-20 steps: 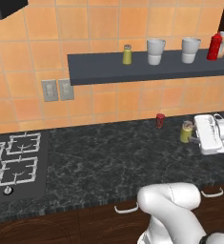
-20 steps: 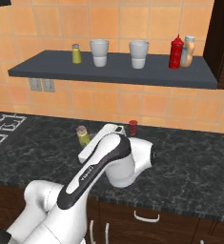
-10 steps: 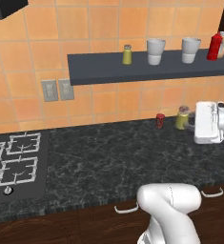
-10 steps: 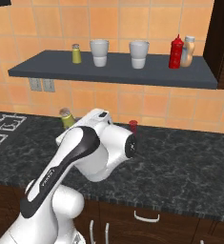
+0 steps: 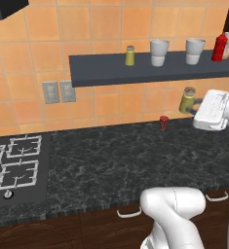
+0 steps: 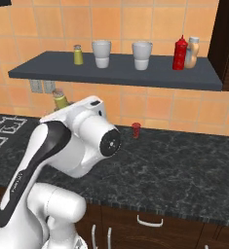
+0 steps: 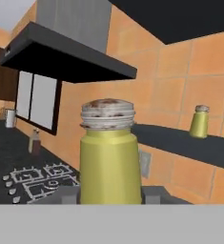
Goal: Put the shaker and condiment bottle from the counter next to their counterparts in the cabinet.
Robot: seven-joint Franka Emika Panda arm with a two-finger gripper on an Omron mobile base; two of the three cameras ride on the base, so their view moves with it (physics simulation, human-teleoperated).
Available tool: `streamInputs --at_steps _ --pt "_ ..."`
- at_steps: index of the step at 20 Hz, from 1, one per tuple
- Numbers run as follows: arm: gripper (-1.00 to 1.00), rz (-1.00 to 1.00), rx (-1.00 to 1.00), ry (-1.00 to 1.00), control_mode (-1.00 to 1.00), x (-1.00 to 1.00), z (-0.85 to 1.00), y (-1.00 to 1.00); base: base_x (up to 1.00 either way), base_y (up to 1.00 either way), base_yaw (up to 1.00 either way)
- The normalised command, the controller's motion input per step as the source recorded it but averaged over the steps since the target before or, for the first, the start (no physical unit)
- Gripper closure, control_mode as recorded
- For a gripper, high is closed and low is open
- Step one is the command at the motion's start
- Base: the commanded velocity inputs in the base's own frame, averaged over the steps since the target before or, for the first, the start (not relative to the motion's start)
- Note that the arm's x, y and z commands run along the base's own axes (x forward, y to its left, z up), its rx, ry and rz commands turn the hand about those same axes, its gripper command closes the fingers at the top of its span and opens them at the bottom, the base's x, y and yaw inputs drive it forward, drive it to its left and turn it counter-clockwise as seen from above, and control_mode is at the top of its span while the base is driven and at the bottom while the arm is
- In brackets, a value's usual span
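The gripper (image 5: 198, 103) is clamped on the shaker (image 5: 187, 99), holding it low on its olive-yellow body with the grey cap upright. In the left base view the shaker hangs in the air above the counter (image 5: 111, 155) and just under the front edge of the cabinet shelf (image 5: 150, 70), out toward the shelf's right half.

The twin shaker (image 5: 130, 56) stands well to the left on the shelf, past two pale cups (image 5: 159, 52). The red condiment bottle (image 5: 219, 47) is already up there, touching or nearly touching the tan-orange bottle (image 6: 192, 52) at the right end. A tiny red cup (image 5: 163, 123) sits on the counter by the wall.

Risks, as I judge them: the shaker is below the slab, so a straight lift could knock its cap against the shelf edge and twist it in the grip. The travel leftward passes the cups, and a low pass could topple them. Setting down too close could bump the twin.

The hand view shows the cap's speckled top and the twin (image 7: 199, 122) ahead on the shelf, which the base views leave small. In the right base view the arm hides the lower part of the shaker (image 6: 60, 99); the left base view shows its gap to the shelf
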Motion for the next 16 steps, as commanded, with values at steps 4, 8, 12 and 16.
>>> streamInputs --at_steps 4,8,12,16 --pt "1.00 -0.18 0.21 0.00 -1.00 0.00 0.64 0.01 0.00 0.00 0.00" --pt "1.00 -0.14 0.20 0.00 -1.00 0.00 0.72 0.01 0.00 0.00 0.00" --pt "1.00 -0.09 0.08 0.03 -1.00 0.07 0.39 0.14 0.00 0.00 0.00" --pt "1.00 -0.05 0.00 0.12 -1.00 0.17 0.04 0.14 0.00 0.00 0.00"
